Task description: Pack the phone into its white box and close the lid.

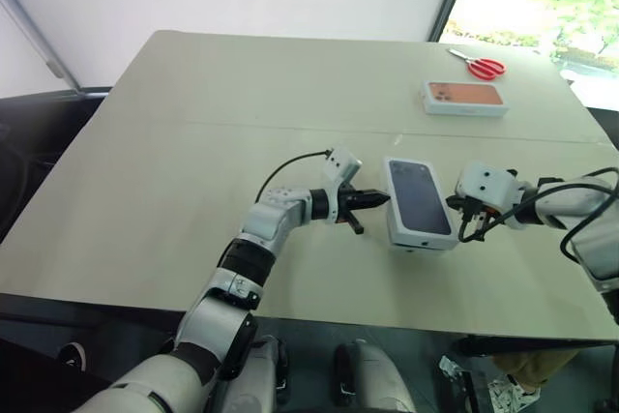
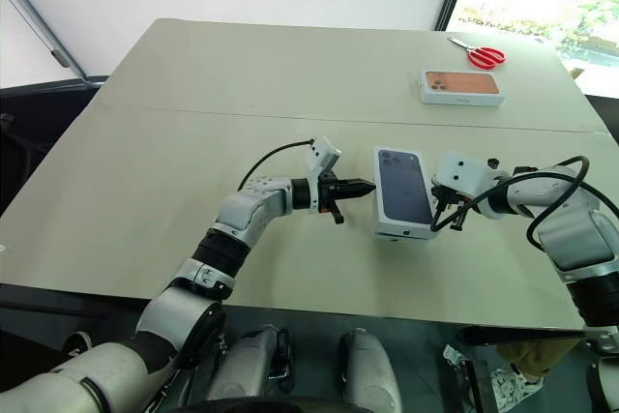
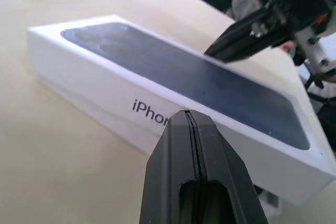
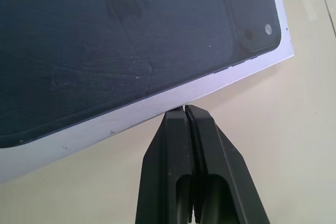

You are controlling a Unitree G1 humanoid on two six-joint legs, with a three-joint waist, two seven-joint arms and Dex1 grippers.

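Near the front of the surface (image 1: 193,171), the lid (image 1: 419,200) sits partly closed between both grippers. Head views add a second box (image 1: 465,98) and scissors (image 1: 481,66) farther back. Left gripper (image 1: 383,198): jaws pressed together, empty, beside the lid. Right gripper (image 4: 185,109): jaws likewise together, tips at its edge.

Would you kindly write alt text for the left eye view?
A partly closed white box, its lid printed with a dark-blue phone, sits on a beige table between the shut left gripper and right gripper. Farther back lie another phone box and red scissors.
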